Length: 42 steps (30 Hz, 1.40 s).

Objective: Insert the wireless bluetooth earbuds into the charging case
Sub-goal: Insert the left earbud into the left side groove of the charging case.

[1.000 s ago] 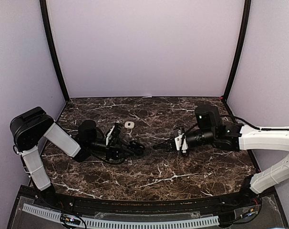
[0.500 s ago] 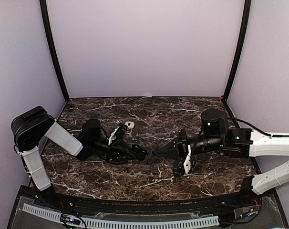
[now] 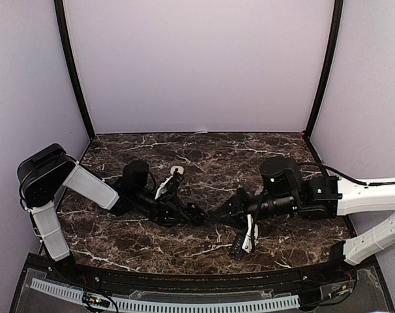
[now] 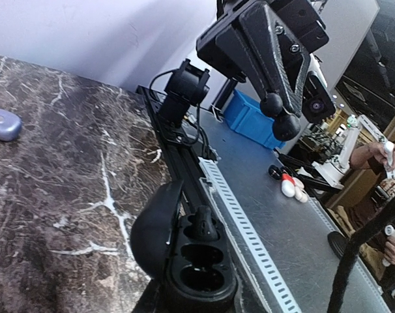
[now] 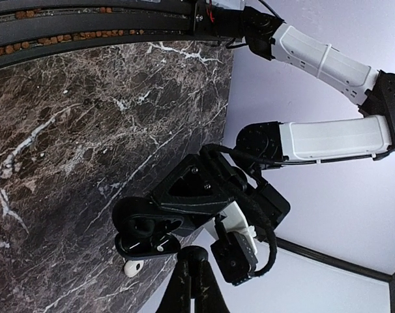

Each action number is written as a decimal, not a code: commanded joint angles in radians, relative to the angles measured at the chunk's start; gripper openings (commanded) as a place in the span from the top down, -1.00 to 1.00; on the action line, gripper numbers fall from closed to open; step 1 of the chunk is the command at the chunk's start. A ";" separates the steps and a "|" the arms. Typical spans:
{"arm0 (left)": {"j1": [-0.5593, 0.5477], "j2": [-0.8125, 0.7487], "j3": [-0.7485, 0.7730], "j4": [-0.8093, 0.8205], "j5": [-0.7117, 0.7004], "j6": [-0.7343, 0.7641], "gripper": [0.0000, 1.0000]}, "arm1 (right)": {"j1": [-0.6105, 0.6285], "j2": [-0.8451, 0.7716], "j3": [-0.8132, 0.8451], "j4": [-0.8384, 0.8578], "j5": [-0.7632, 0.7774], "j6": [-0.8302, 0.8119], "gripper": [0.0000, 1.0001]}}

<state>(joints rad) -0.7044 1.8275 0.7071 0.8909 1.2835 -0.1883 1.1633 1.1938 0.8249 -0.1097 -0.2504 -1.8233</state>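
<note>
Grey oval case on table (image 3: 249, 153) just behind charging case (image 4: 197, 261), near ctr.

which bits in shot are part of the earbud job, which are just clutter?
Job: open black charging case in left pincer, dark earbud seated in it, right pincer.
Clutter: grey oval case on the table, blue bin off it.

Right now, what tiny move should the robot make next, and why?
Probably ease the right hand toward the empty well of the open black case, which the left hand grips. One well already holds a dark bud, the other looks empty, and the right hand's closed tips hang apart from it, maybe pinching a bud.
</note>
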 commanded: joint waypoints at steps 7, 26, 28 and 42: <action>-0.048 0.012 0.086 -0.296 0.045 0.186 1.00 | 0.069 0.034 0.058 -0.069 0.162 -0.121 1.00; -0.050 0.017 0.085 -0.312 0.095 0.206 1.00 | 0.100 0.054 0.018 0.017 0.181 -0.132 1.00; -0.054 0.017 0.084 -0.315 0.100 0.217 1.00 | 0.107 0.051 0.014 0.010 0.189 -0.162 1.00; -0.124 0.071 0.198 -0.695 0.148 0.555 1.00 | 0.162 0.054 0.068 -0.135 0.198 -0.272 1.00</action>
<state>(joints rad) -0.8032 1.8954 0.8494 0.4294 1.4025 0.1509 1.3003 1.2438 0.8474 -0.1822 -0.0551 -2.0541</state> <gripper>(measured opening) 0.243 0.006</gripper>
